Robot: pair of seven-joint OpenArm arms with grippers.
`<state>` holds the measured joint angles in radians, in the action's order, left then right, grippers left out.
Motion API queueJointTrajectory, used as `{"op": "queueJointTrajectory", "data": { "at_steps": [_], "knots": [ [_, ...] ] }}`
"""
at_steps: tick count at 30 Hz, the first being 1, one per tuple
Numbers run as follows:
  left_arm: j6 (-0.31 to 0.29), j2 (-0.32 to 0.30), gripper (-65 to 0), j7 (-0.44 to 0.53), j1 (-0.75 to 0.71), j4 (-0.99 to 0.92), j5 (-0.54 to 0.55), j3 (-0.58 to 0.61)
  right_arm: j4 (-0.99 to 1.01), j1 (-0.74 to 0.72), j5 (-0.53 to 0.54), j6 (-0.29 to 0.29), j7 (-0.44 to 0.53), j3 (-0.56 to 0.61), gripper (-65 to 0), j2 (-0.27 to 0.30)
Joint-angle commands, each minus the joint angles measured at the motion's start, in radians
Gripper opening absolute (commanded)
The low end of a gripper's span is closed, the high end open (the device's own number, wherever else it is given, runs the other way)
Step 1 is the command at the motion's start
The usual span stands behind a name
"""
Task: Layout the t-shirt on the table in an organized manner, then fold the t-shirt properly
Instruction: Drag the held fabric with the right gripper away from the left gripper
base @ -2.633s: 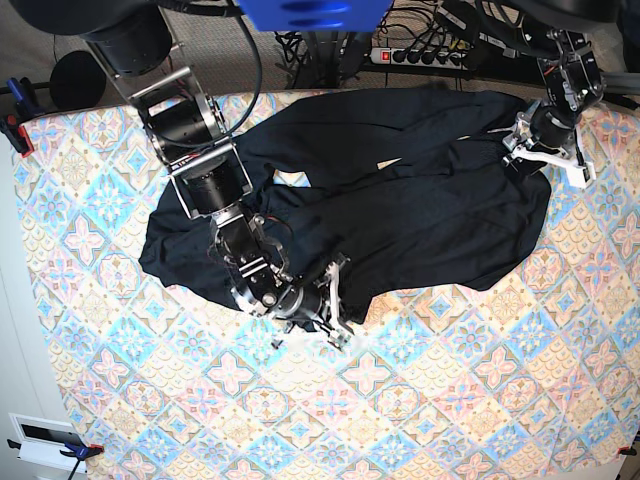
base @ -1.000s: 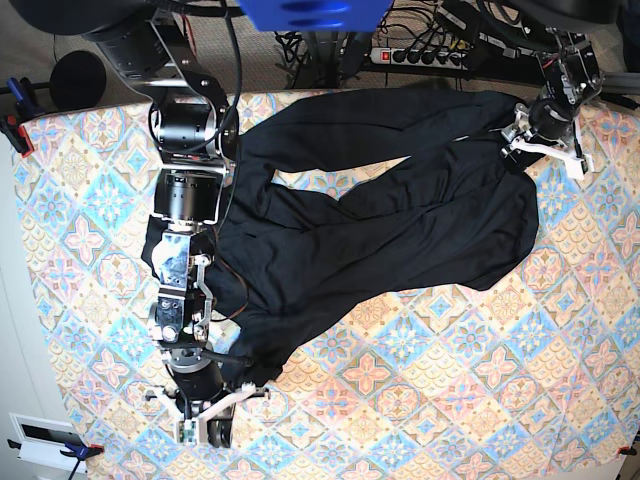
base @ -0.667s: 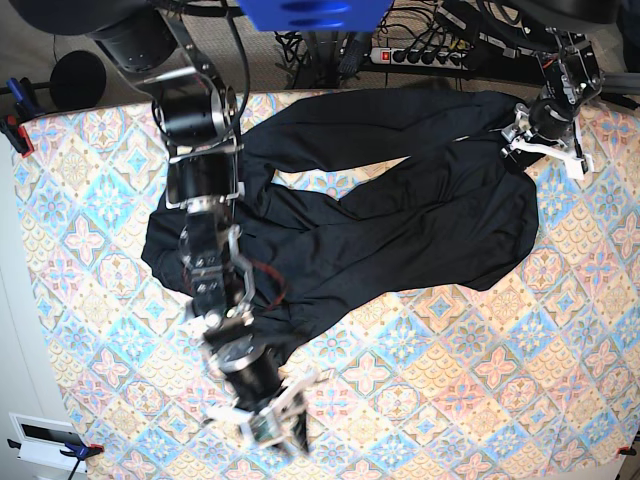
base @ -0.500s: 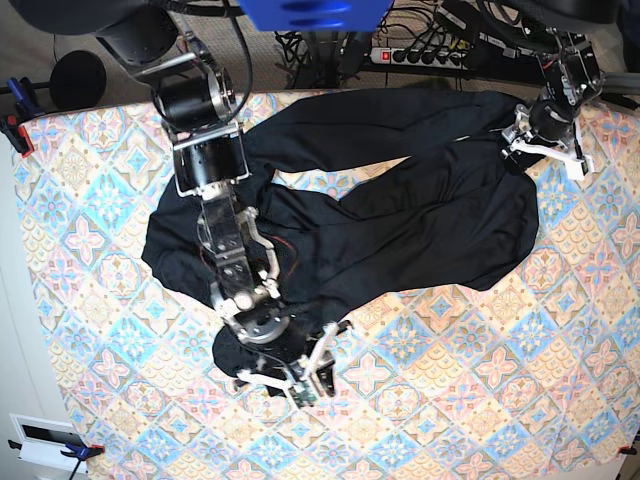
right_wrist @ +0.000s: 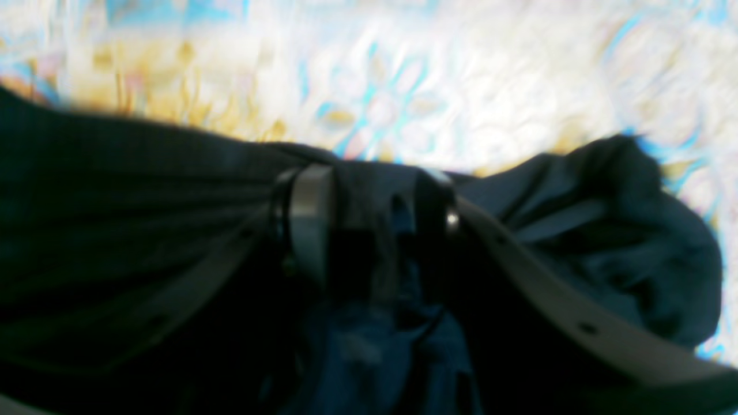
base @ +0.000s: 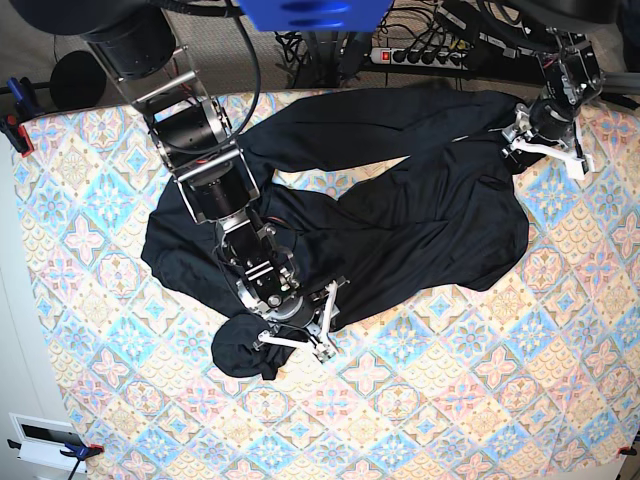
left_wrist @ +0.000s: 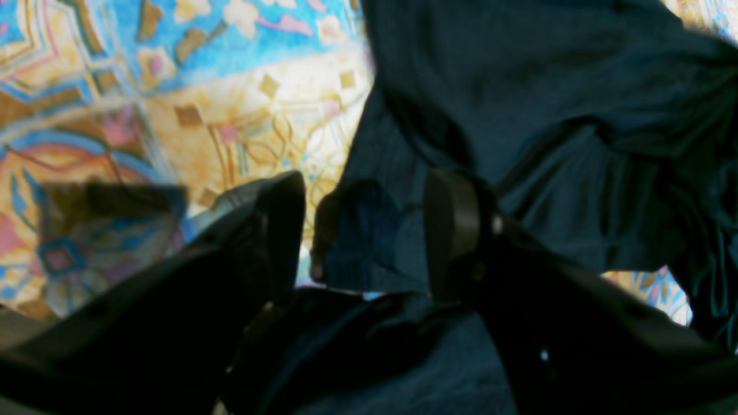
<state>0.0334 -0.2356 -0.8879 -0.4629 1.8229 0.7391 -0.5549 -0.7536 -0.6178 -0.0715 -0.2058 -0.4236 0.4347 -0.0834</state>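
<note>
The plain black soft-fabric t-shirt (base: 400, 245) lies across the counter (base: 440, 400), which is covered by a pastel cloth of floral tiles. It spreads under and between both sets of fingers, wrinkled and slanted rather than squared up, so this looks like laying out, with the folding yet to start.

The black left gripper (left_wrist: 366, 230) has its fingers wide apart above the shirt's edge; a flap of fabric shows between them, not pinched. The black right gripper (right_wrist: 369, 230) also has a gap between its fingers, narrower, with a ridge of fabric in it and no grip to be seen. Just beside those right fingers, a bunched, rumpled part (right_wrist: 674, 259) sticks out past the shirt's near edge.

To do this well, the right fingers should lift free of the ridge before travelling, or they may drag the hem inward. They could then take the outer edge of that bunched part, only a shallow bite, and draw it outward low to the counter until it lies flat. The left fingers would do best to close on a single layer of the flap between them; catching the layers beneath would pull new creases across the shirt. Even, gentle tension from both sides should straighten the slant.
</note>
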Motion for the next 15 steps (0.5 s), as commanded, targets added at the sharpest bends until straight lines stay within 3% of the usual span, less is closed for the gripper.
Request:
{"op": "queueJointTrajectory", "data": {
  "at_steps": [1,10,15],
  "knots": [
    [-0.003,-0.009,-34.2,0.014,-0.001,0.018,0.012,-0.004,-0.011,-0.018,0.009,-0.008,0.006,-0.001,-43.2,-0.009],
    [-0.003,-0.009,-34.2,0.014,-0.007,0.018,0.012,-0.004,-0.014,-0.024,0.009,-0.010,-0.088,0.005,-43.3,-0.005],
    [-0.003,-0.011,-34.2,0.014,-0.004,0.018,0.010,-0.006,-0.040,-0.020,0.008,-0.013,-0.123,0.013,-53.7,0.012]
  ]
}}
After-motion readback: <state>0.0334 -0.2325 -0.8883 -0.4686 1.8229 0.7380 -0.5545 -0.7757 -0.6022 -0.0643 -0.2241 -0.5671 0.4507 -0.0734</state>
